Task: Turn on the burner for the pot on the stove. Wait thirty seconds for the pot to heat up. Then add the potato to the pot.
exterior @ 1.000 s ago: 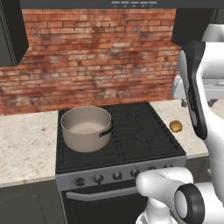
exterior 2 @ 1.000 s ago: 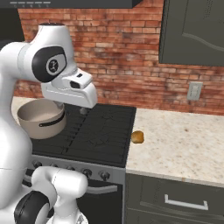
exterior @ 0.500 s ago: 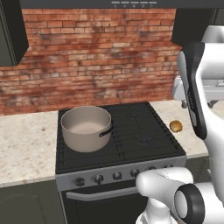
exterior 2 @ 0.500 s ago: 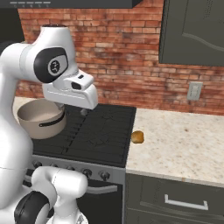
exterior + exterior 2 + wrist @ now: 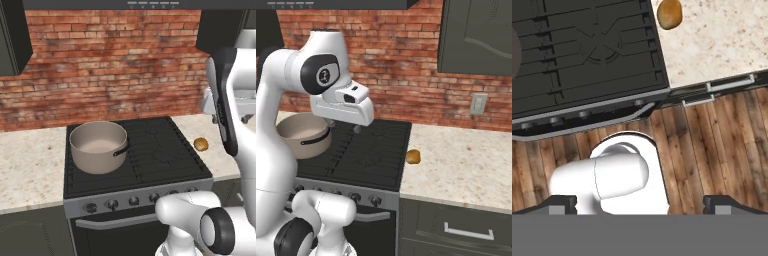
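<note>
A: The pincer is wide open; in the hand view we see its two dark fingertips far apart at the bottom, and nothing is between them.

B: We agree, it grips nothing. It is held high and looks down, with the wooden floor under it, in front of the stove.

A: And where do we find the potato?

B: In the hand view it lies at the top edge, on the speckled tabletop, just beside the stove's right edge. It is well apart from the pincer and not touching it.

A: From the right base view we see the potato the same way: on the tabletop, near its edge with the stove, alone.

B: The left base view also shows the potato to the right of the stove, partly near the white arm.

A: The pot stands on the left part of the stove, on the black grates, upright, its short dark handle pointing to the right. We see its inside is pale and it holds nothing.

B: So the potato and the pot are well apart, with the right burners between them. The row of knobs is on the silver front strip; we cannot tell how each one is turned.
</note>
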